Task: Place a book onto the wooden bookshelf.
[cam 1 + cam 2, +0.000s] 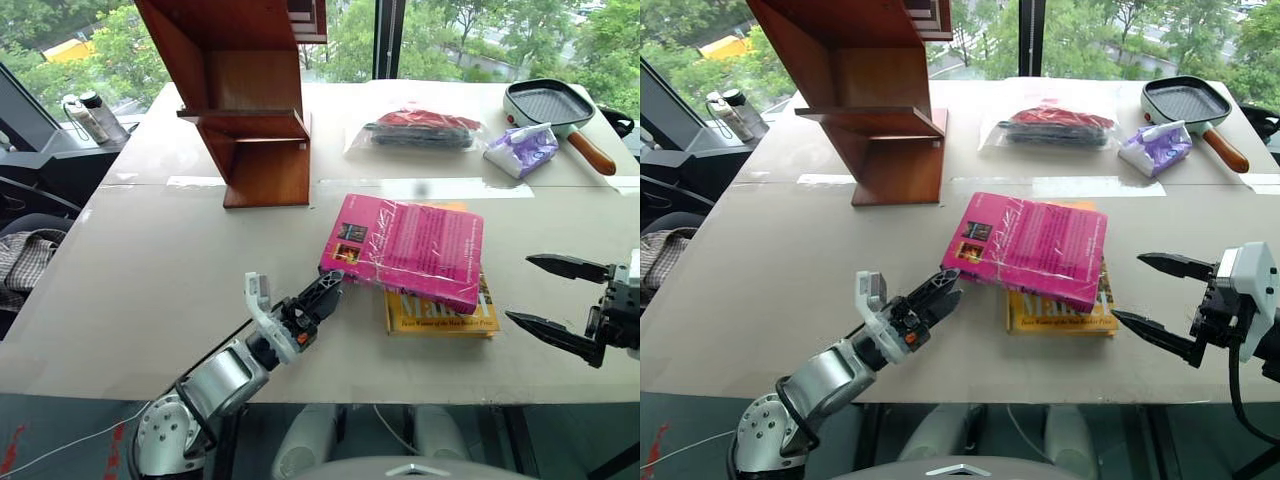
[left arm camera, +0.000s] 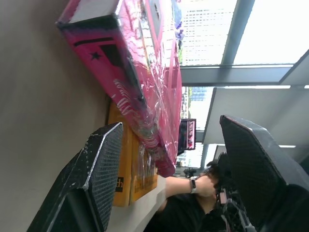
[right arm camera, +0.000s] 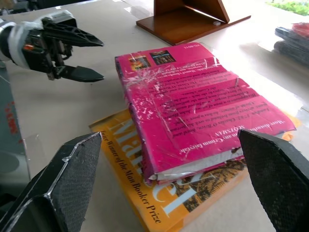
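Book (image 1: 408, 250), pink, wrapped, lies flat mid-table, stacked askew on yellow book (image 1: 445, 315). Going left to right: bookshelf (image 1: 240, 95) stands at back of table (image 1: 150, 270), left of centre, a short gap from book. Left gripper (image 1: 322, 292) near book's left corner, fingers parted, holding nothing, not touching book. Bagged red-black item (image 1: 420, 130) behind book. Right gripper (image 1: 545, 295) just right of both books, fingers spread wide, empty. Purple pack (image 1: 522, 150) and grill pan (image 1: 550, 103) at far right.
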Motion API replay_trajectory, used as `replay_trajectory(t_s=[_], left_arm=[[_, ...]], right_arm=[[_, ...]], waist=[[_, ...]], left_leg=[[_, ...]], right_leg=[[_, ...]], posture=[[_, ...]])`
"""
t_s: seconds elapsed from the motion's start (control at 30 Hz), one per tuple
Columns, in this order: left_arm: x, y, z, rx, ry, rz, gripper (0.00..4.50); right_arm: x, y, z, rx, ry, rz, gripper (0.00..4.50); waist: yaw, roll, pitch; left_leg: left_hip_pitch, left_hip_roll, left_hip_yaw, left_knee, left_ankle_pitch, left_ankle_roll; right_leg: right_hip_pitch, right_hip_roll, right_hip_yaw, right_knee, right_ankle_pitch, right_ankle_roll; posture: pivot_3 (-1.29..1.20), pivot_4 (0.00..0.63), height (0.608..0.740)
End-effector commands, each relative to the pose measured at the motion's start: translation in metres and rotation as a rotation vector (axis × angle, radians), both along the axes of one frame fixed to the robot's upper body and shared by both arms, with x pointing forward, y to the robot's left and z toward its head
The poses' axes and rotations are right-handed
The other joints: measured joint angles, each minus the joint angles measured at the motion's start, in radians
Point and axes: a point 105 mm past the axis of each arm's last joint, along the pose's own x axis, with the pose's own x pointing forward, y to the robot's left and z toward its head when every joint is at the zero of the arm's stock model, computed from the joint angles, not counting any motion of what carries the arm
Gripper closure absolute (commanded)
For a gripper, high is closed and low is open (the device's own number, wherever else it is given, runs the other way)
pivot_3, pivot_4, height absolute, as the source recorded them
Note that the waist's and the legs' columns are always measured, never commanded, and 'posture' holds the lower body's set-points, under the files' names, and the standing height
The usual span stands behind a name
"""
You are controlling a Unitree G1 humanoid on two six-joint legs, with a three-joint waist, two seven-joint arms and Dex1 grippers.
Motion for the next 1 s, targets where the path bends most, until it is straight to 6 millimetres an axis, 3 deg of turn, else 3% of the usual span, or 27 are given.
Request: replay_trajectory(t_s=[0.03,0.6,0.97,1.0], left_arm=[[0.006,-0.008,-0.001,-0.068,0.064,0.016,1.19],[0.053,-0.037,-0.008,-0.133,0.113,-0.034,1.19],[0.078,-0.062,-0.014,-0.070,0.104,-0.058,1.19],[0.078,-0.065,-0.015,-0.066,0.101,-0.066,1.44]], right_arm=[[-0.006,0.004,0.012,0.008,-0.056,0.024,0.04],[-0.018,0.000,0.002,0.052,-0.071,0.044,0.04],[-0.012,0.015,0.018,0.139,-0.113,0.051,0.04],[-0.011,0.018,0.019,0.139,-0.116,0.051,0.01]], waist=[[0.000,0.000,0.000],[0.026,0.007,-0.006],[0.029,0.008,-0.007],[0.029,0.008,-0.007]], left_leg=[[0.000,0.000,0.000,0.000,0.000,0.000],[0.004,-0.002,-0.001,0.002,0.000,0.000],[0.003,-0.003,-0.001,0.002,0.000,0.000],[0.003,-0.003,-0.001,0.002,0.000,0.000]], right_leg=[[0.000,0.000,0.000,0.000,0.000,0.000],[0.006,0.000,-0.001,0.000,0.000,0.000],[0.007,0.000,-0.002,-0.001,0.000,0.000],[0.007,0.000,-0.002,-0.001,0.000,0.000]], posture=[[0.00,0.150,0.740],[0.00,0.150,0.740],[0.00,0.150,0.740],[0.00,0.150,0.740]])
